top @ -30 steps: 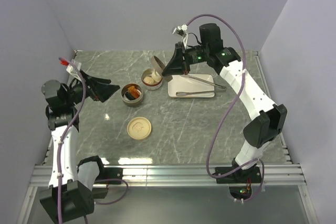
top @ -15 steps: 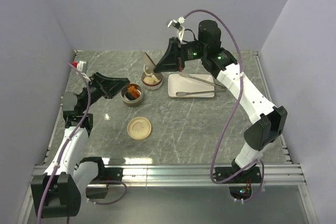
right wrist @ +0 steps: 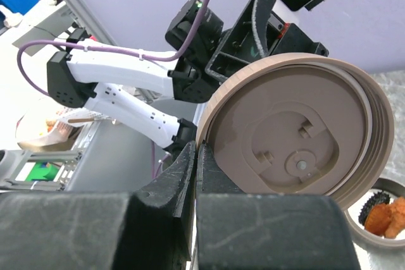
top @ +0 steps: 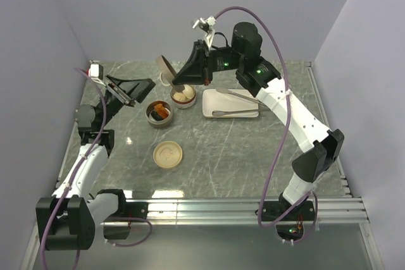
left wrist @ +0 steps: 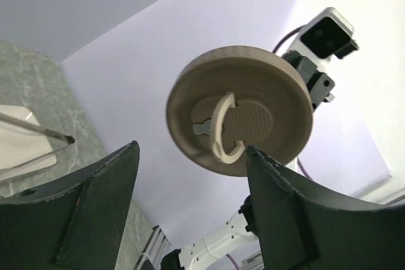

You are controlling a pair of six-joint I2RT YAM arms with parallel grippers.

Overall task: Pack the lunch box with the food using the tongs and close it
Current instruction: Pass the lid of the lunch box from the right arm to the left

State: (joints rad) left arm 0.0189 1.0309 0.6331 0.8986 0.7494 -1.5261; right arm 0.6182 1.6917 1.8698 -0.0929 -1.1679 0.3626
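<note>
Your R gripper is clenched on the rim of the lunch-box lid. It pinches one edge only, so the lid stands on edge in the air w/ its underside toward R's wrist cam. Facing the lid's top, close but apparently not touching, your L gripper is spread w/ nothing between its fingers. The lid's fold-flat ring handle sits dead ahead of it.

Handling, my read: the lid looks like stiff, light moulded plastic w/ a smooth rim, so a one-edge pinch could let it pivot. If L takes it, go across the rim or hook the ring, not the flat face.

Just below R's tip is the cream bowl w/ the cream balls. Beside it, toward L, the grey-tan bowl holds the orange chunks and black lump. Food looks already in.

Under R's forearm the tongs lie on the white plate, neither gripper on them. They look thin, springy and slippery; grip mid-arm, not the tips.

Nearer the bases, well apart from both grippers, a second tan disc lies flat.

Writing: none readable. The disc has an embossed mark, too small to make out.
</note>
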